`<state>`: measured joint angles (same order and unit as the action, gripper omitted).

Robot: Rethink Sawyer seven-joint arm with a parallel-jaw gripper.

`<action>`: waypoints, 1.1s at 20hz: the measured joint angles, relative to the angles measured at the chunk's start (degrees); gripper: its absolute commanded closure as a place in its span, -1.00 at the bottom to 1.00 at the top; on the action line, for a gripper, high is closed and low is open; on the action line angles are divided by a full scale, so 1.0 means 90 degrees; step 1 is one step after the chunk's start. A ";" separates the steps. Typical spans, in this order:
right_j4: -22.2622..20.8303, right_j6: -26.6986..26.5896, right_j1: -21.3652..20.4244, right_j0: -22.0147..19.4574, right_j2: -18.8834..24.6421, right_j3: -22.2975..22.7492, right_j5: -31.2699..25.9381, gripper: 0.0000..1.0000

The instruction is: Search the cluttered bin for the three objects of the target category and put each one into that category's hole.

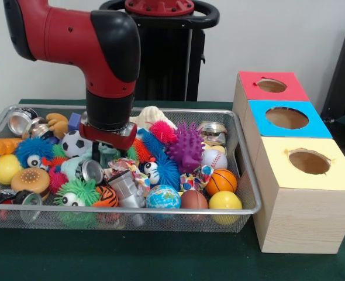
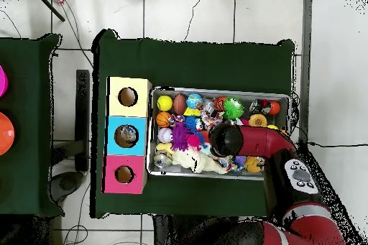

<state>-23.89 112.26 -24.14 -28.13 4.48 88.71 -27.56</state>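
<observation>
The bin (image 1: 161,211) is a shallow silver wire-mesh basket full of toys; it also shows in the overhead view (image 2: 288,100). In it lie a soccer ball (image 1: 75,143), a baseball (image 1: 214,158), a basketball (image 1: 221,181), a globe ball (image 1: 162,197), a purple spiky ball (image 1: 188,146), fuzzy creatures (image 1: 33,151) and metal cans (image 1: 21,121). My gripper (image 1: 108,138) is lowered into the bin's middle left, beside the soccer ball; its lower end is buried in the clutter. The overhead view shows the arm's end (image 2: 223,140) over the bin's middle.
Three wooden boxes with round holes stand in a row beside the bin: red top (image 1: 272,86), blue top (image 1: 286,118), yellow top (image 1: 309,162). They show at the left in the overhead view (image 2: 127,136). The table has a dark green cloth (image 1: 161,257).
</observation>
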 measured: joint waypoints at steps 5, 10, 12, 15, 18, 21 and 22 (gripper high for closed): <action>0.0036 0.0000 0.0080 0.0008 0.0006 -0.0091 -0.0081 1.00; 0.0047 0.0000 0.0087 0.0016 0.0006 -0.0135 -0.0201 1.00; 0.0046 0.0000 0.0074 0.0020 0.0006 -0.0133 -0.0217 1.00; 0.0044 0.0000 0.0018 0.0031 0.0006 -0.0112 -0.0275 1.00; 0.0039 0.0000 -0.0151 0.0037 0.0005 0.0004 -0.0346 1.00; 0.0033 0.0000 -0.0416 0.0092 -0.0006 0.0186 -0.0348 1.00; 0.0033 0.0000 -0.0517 0.0128 -0.0015 0.0254 -0.0349 1.00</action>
<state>-23.60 112.26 -28.79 -26.98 4.35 90.99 -30.70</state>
